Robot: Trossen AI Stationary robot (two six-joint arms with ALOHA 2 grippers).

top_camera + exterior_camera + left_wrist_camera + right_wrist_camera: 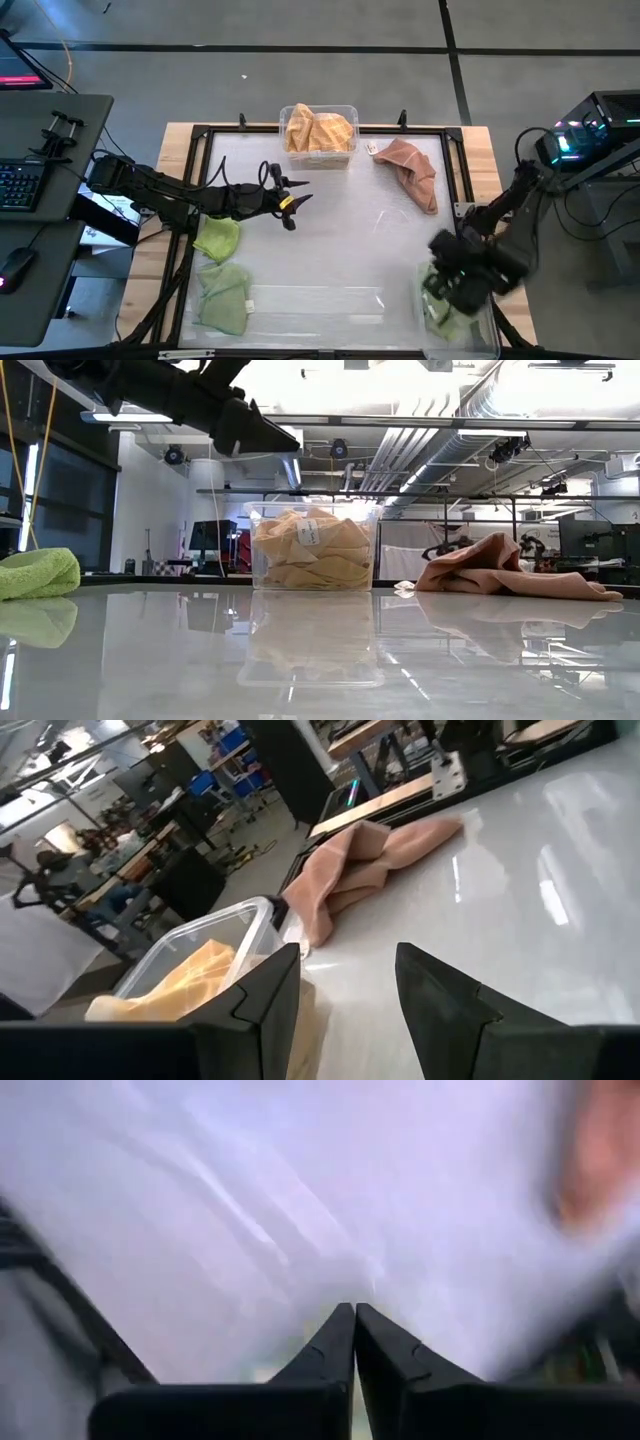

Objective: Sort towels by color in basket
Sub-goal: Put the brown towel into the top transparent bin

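Observation:
Mustard yellow towels [318, 130] fill a clear bin [347, 112] at the table's far middle. A salmon pink towel [412, 172] lies crumpled on the table at the far right. Two light green towels [218, 240] [226, 298] lie on the table at the near left. More green cloth [447, 318] sits in a clear bin [485, 340] at the near right corner. My left gripper [345, 990] hovers open above the table left of centre, nothing between its fingers. My right gripper [354, 1320] is shut and empty above the near right bin.
A black frame [200, 180] runs around the glossy white table top. A desk with a keyboard [20, 185] stands left of the table. The table's middle [340, 240] is bare surface.

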